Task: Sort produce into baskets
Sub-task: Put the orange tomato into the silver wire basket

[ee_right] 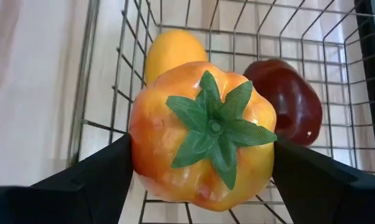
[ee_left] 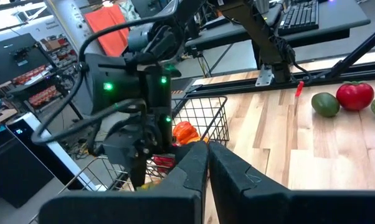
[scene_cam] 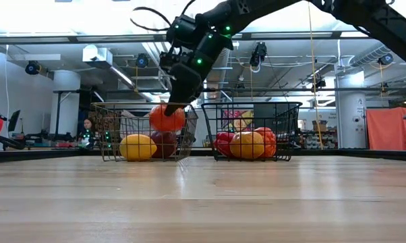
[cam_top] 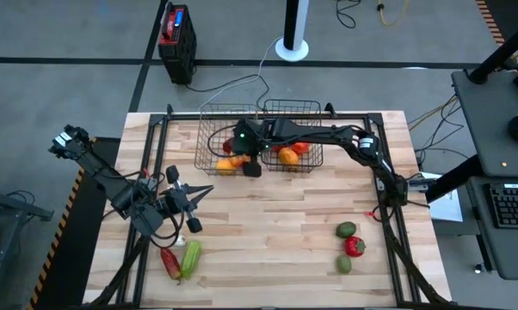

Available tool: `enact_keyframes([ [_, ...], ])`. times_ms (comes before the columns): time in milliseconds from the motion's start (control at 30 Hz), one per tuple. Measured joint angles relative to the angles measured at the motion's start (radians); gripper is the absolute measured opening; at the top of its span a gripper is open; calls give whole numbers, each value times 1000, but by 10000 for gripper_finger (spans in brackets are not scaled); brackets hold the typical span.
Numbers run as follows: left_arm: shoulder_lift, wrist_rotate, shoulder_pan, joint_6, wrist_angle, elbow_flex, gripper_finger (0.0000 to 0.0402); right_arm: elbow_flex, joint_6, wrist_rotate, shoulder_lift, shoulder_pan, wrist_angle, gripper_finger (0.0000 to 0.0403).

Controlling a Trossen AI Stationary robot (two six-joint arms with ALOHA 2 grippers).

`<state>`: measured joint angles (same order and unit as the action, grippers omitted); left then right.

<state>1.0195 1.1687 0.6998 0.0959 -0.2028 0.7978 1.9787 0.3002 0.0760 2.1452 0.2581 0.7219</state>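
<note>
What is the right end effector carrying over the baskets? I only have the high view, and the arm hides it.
Observer: The right wrist view shows the right end effector shut on an orange-yellow pepper with a green stem.
Operator: Has it touched down?
Observer: No. In the low view it hangs inside the left-hand basket, below the rim and higher than the yellow fruit on the floor.
Operator: Is the left end effector holding anything?
Observer: Nothing. The left wrist view shows the left end effector shut and empty.

The right pincer (ee_right: 203,180) grips an orange pepper (ee_right: 203,140) above a wire basket (ee_right: 122,74) holding a yellow fruit (ee_right: 169,53) and dark red fruit (ee_right: 287,96).
</note>
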Motion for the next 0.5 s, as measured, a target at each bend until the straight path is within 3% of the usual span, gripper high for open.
enact_keyframes([
  [500,0,2,0,-4,0,-1,0,-7,20,-26,0,7,-24,337],
])
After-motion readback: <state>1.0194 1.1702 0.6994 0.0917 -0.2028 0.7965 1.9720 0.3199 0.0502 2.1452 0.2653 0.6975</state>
